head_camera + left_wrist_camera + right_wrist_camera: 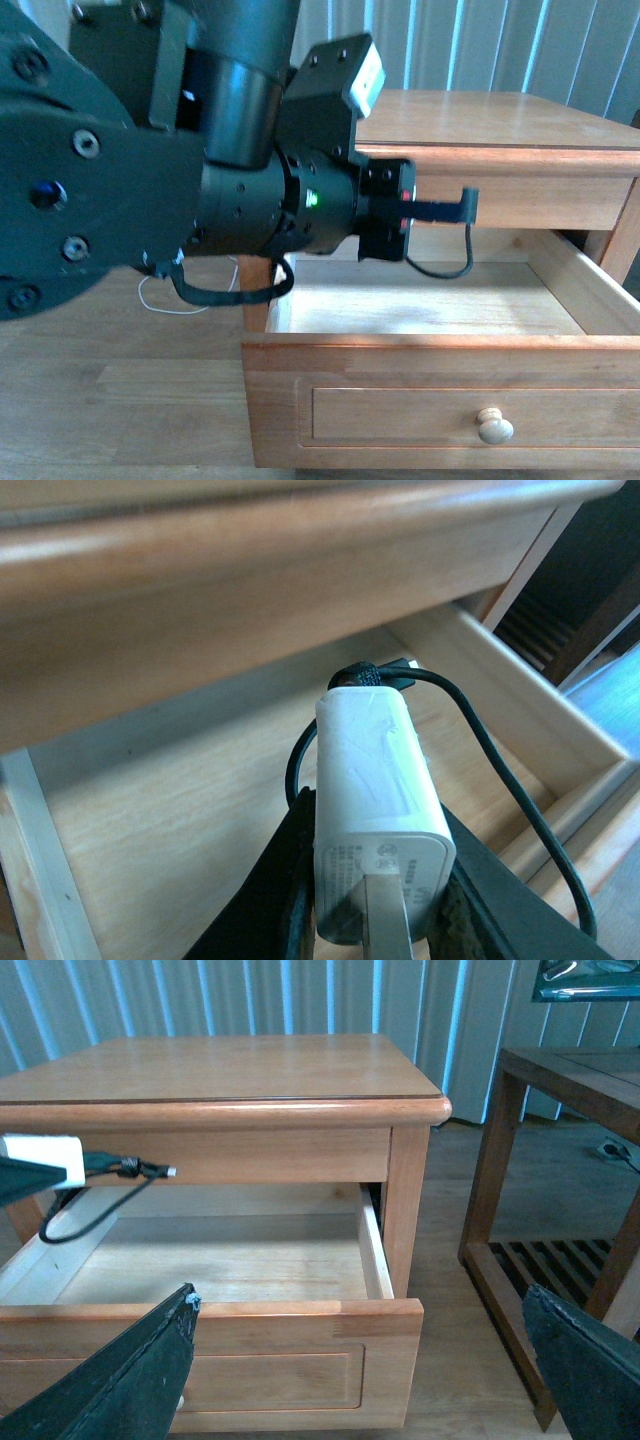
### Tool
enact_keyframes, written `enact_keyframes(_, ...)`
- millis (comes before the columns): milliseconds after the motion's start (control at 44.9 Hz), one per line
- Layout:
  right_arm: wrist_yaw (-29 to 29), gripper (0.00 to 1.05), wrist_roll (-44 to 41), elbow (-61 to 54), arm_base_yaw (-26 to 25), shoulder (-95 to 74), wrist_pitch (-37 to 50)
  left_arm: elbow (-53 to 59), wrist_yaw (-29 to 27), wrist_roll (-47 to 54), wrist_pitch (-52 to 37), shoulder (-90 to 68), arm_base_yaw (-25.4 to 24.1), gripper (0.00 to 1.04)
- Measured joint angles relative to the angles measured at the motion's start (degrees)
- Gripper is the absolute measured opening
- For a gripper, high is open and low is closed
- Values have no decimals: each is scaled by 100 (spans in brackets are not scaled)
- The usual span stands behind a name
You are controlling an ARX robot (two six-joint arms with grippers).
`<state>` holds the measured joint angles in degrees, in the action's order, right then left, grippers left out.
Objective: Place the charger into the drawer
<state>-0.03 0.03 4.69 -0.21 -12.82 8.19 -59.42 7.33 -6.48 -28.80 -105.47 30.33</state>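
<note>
left pincer (380, 905) grips charger (372, 780) above open drawer (440, 342) | right pincer (360, 1298) wide, holding nothing

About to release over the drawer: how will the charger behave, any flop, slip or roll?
The charger looks rigid with a smooth shell, so it may slip in the left gripper if loosened slowly. Its black cable hangs in a loose loop, so it is probably floppy. Boxy and flat-sided, it likely won't roll in the drawer.

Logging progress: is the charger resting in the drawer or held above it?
Held above it. The left gripper clamps the charger over the open drawer, whose floor is bare.
</note>
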Motion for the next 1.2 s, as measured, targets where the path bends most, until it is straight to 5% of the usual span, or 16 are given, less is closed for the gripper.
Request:
enact_keyframes(423,0,96,0,0,0,0,0,-1335,-68,-24,219,-1674,-142,24)
enact_keyframes(846,-2,96,0,0,0,0,0,-761,-813,-225,-295,-872,-146,100)
enact_keyframes(1202,0,96,0,0,0,0,0,925,-1882,-461,-448,1786,-494,99)
